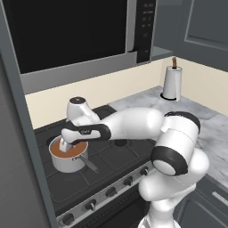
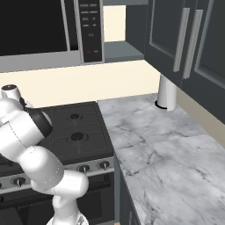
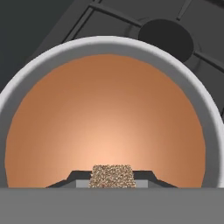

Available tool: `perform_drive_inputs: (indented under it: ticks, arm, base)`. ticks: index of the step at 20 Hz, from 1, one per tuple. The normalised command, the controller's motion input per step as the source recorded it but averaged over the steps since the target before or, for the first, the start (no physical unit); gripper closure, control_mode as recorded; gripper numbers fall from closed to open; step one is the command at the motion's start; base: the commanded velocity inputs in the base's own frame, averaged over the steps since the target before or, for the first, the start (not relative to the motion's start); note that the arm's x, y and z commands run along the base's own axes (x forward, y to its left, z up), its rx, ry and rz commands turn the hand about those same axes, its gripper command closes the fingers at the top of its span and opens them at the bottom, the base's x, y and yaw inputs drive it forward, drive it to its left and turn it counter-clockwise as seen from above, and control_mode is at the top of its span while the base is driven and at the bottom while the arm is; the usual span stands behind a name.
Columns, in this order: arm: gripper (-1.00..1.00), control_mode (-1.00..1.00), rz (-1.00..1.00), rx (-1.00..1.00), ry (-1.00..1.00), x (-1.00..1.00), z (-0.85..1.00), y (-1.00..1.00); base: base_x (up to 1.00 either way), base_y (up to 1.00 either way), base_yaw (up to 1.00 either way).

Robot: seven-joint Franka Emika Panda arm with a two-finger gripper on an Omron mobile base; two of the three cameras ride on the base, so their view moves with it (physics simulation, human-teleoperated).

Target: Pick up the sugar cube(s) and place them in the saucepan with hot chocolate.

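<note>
The sugar cube (image 3: 111,176), a speckled brown-and-white block, sat pinched between the two dark fingertips (image 3: 74,177) of the gripper (image 3: 111,178), whose jaws were closed tight on its sides. In the hand view it hung directly over the brown liquid that filled the saucepan (image 3: 199,105), well inside the pale round rim, with a dark burner (image 3: 165,38) of the stove visible just beyond the far edge of the pan.

From the left base view, the saucepan (image 1: 67,164) stood on the front left part of the black stovetop (image 1: 118,156), its short grey handle pointing toward the row of knobs (image 1: 110,192). The gripper (image 1: 65,146) reached down into the mouth of the pan, the white arm stretched across the cooktop from the right. A white paper-towel roll (image 1: 172,83) stood upright on the marble counter (image 1: 213,133) against the cream wall, well apart from the stove. The black microwave (image 1: 71,31) hung above.
</note>
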Motion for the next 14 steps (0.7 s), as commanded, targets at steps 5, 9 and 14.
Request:
perform_drive_inputs:
  ticks: [5, 9, 14]
  arm:
    - [1.0, -1.0, 0.0, 0.0, 0.0, 0.01, -0.24, 0.0]
    - [1.0, -1.0, 0.0, 0.0, 0.0, 0.0, 0.0, 0.0]
    - [-1.0, -1.0, 0.0, 0.0, 0.0, 0.0, 0.0, 0.0]
  base:
    - [0.0, 0.0, 0.0]
    - [0.0, 0.0, 0.0]
    - [0.0, 0.0, 0.0]
